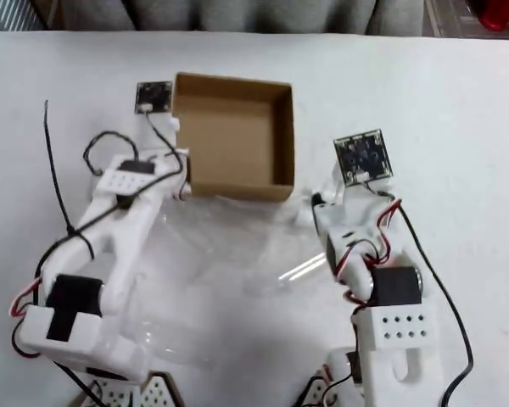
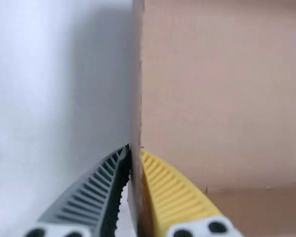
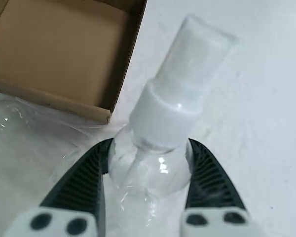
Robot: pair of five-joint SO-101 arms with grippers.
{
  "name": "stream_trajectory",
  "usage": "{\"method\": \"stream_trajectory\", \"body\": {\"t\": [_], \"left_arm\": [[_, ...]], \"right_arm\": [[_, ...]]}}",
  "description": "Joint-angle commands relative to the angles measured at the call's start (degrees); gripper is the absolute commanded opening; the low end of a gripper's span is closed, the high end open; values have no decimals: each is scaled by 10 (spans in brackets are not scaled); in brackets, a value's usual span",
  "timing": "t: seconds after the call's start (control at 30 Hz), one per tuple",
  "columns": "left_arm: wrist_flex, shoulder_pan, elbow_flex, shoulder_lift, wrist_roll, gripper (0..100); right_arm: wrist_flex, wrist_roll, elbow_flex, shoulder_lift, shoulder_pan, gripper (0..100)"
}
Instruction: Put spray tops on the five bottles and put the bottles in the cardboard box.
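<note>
The left gripper (image 2: 133,154) is pinched onto a side wall of the cardboard box (image 2: 222,98). Its grey finger (image 2: 89,197) is outside the box and its yellow finger (image 2: 172,197) inside, with the wall's edge running up between them. The right gripper (image 3: 150,145) clasps a clear bottle (image 3: 148,175) at the shoulder, one black finger on each side. The bottle wears a white spray top (image 3: 180,94) under a frosted cap. The right wrist view also puts the bottle close to a corner of the box, above crinkled plastic film (image 3: 24,143), detail the high view does not give. In the high view the left arm (image 1: 123,212) lies over the spot where it meets the box's left wall, at centre left of the frame. The right arm (image 1: 348,242) ends just off the box's lower right corner, covering what it holds. The high view adds the layout: the box sits open at upper centre on the white table (image 1: 458,102), and the plastic film spreads below it between the two arms. Thin streaks of glare lie on the film near the right arm.
</note>
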Motion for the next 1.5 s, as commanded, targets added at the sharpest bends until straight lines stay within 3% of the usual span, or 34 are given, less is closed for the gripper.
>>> {"method": "stream_trajectory", "body": {"t": [0.0, 0.27, 0.4, 0.57, 0.83, 1.07, 1.47], "left_arm": [[-68, -5, 19, -40, -1, 20], [-176, -6, 68, 2, -5, 20], [-175, -6, 68, 12, -5, 20], [-93, -3, 67, -24, -6, 32], [-24, -18, 67, -60, 0, 314], [-27, -42, 61, -61, 0, 335], [-151, -37, 62, -52, -4, 335]], "right_arm": [[-5, 6, -5, -15, 7, 16], [12, 6, -10, -19, 7, 16], [20, 5, -6, -62, 7, 16], [27, 5, -4, -128, 2, 16], [-3, 6, -4, -118, 1, 16], [-22, 7, -5, -89, -44, 16], [-158, 5, 68, -94, -61, 16]]}}
